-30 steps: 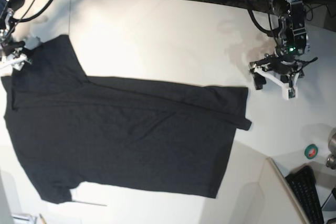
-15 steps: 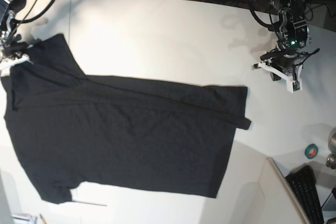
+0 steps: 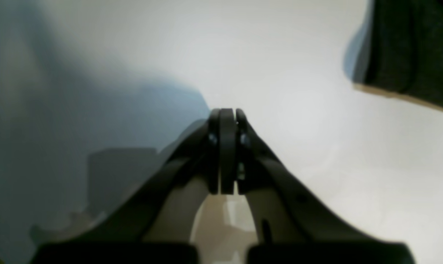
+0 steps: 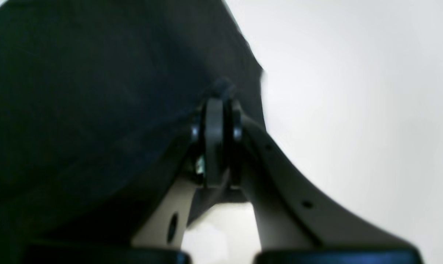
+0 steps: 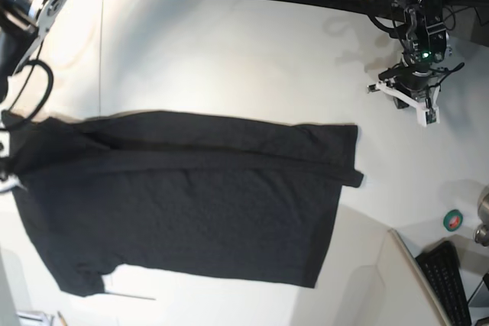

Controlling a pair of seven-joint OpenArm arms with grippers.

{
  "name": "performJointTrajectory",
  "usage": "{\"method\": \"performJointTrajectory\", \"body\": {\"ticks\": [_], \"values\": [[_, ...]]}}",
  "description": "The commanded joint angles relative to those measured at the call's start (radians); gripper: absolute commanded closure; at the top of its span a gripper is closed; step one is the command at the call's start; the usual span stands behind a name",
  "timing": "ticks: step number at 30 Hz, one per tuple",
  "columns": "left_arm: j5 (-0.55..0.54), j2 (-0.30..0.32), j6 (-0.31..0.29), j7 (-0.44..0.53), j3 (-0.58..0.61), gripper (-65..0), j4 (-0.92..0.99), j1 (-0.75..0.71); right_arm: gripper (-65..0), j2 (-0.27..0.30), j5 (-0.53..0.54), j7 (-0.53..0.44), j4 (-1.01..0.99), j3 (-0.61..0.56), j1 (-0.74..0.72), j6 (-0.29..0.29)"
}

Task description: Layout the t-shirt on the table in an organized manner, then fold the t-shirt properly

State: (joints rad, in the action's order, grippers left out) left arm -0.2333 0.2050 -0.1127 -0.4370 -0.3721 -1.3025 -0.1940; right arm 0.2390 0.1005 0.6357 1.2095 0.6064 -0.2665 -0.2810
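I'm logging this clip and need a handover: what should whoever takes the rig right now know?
Right gripper: shut on the t-shirt at its left edge in the base view.
Left gripper: shut, empty, over bare table, clear of the shirt.
Shirt: lying mostly flat on the table, with a long fold along its upper edge.
Done: shirt spread out.
Under way: that first fold.
Left: the remaining folds.

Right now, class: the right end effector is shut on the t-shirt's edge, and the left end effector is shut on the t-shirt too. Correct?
Not quite. The left end effector is shut, but on nothing: the left wrist view shows only bare table beneath it. The right end effector does pinch the t-shirt.
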Motion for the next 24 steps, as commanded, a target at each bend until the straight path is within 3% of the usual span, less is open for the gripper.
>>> {"method": "performJointTrajectory", "body": {"ticks": [1,7,14,16,17,20,21,22,24], "values": [[-0.002,0.014,-0.003,0.023,-0.005,0.0,-0.018,0.001,0.0,0.023,0.002,-0.021,-0.015,-0.012,-0.047,-0.001],[-0.001,0.017,-0.003,0.023,-0.005,0.0,-0.018,-0.023,0.0,0.059,0.002,-0.078,-0.219,-0.026,-0.196,0.001],[-0.001,0.015,-0.003,0.023,-0.006,0.0,-0.018,-0.035,0.0,0.067,0.002,-0.399,-0.435,-0.026,-0.291,0.002],[-0.001,0.012,-0.003,0.023,-0.006,0.0,-0.018,-0.035,0.0,0.067,0.002,-0.437,-0.452,-0.030,-0.293,0.002],[-0.002,0.011,-0.003,0.023,-0.006,0.0,-0.018,-0.035,-3.3,0.067,0.002,-0.423,-0.452,-0.030,-0.293,0.002],[-0.002,0.009,-0.003,0.023,-0.003,0.0,-0.018,-0.035,-37.4,0.067,0.005,-0.360,-0.419,-0.026,-0.261,0.002],[-0.004,0.007,-0.003,0.023,0.000,-2.5,-0.018,-0.035,-43.5,0.067,0.008,-0.350,-0.388,-0.026,-0.235,0.001],[-0.008,0.006,-0.003,0.023,0.003,-10.4,-0.021,-0.034,-46.2,0.063,0.008,-0.347,-0.351,-0.024,-0.205,-0.001],[-0.077,-0.009,-0.003,0.023,0.005,-28.0,-0.042,-0.034,-45.3,0.053,0.008,-0.345,-0.264,-0.024,-0.136,-0.001]]}}
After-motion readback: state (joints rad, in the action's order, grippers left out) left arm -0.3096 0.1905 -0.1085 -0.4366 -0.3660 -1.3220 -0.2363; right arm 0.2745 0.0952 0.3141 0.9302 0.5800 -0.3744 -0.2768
